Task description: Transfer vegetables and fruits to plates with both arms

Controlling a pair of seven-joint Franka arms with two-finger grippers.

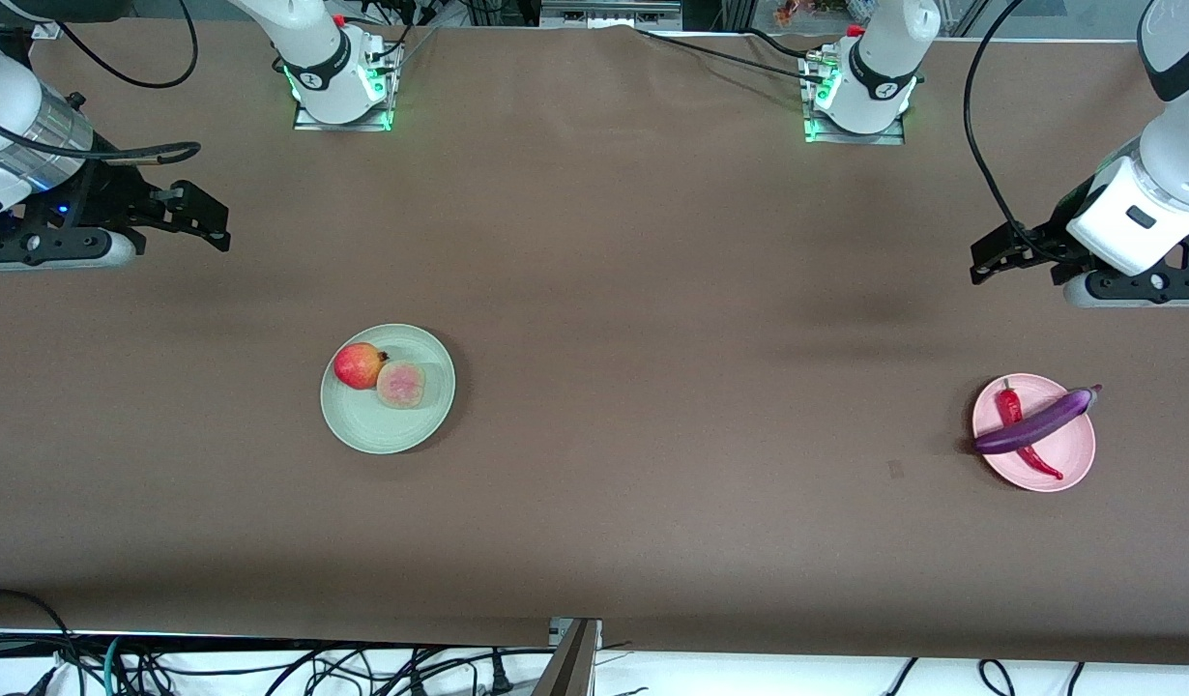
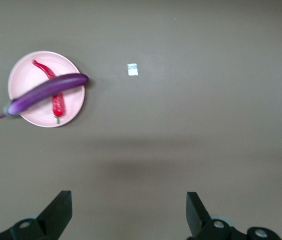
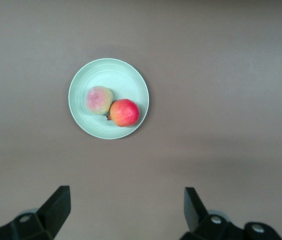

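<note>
The pale green plate (image 1: 422, 420) holds the round red fruit (image 1: 359, 365) and the yellowish-green peach with a pink blush; they touch. In the right wrist view the plate (image 3: 125, 75) shows both fruits (image 3: 124, 112) (image 3: 98, 100). The pale pink plate (image 1: 1073, 466) holds the red chili (image 1: 1012, 406), with the purple eggplant (image 1: 1034, 420) lying across it and overhanging the rim. The left wrist view shows the pink plate (image 2: 25, 70), eggplant (image 2: 45, 91) and chili (image 2: 58, 104). My right gripper (image 1: 213, 227) is open and empty, high over the table at the right arm's end. My left gripper (image 1: 986, 261) is open and empty, high at the left arm's end.
A brown cloth covers the table (image 1: 652, 290). A small pale scrap (image 2: 132, 69) lies on the cloth near the pink plate. Both arm bases (image 1: 341, 77) (image 1: 860, 92) stand at the table's top edge. Cables hang along the front edge (image 1: 266, 667).
</note>
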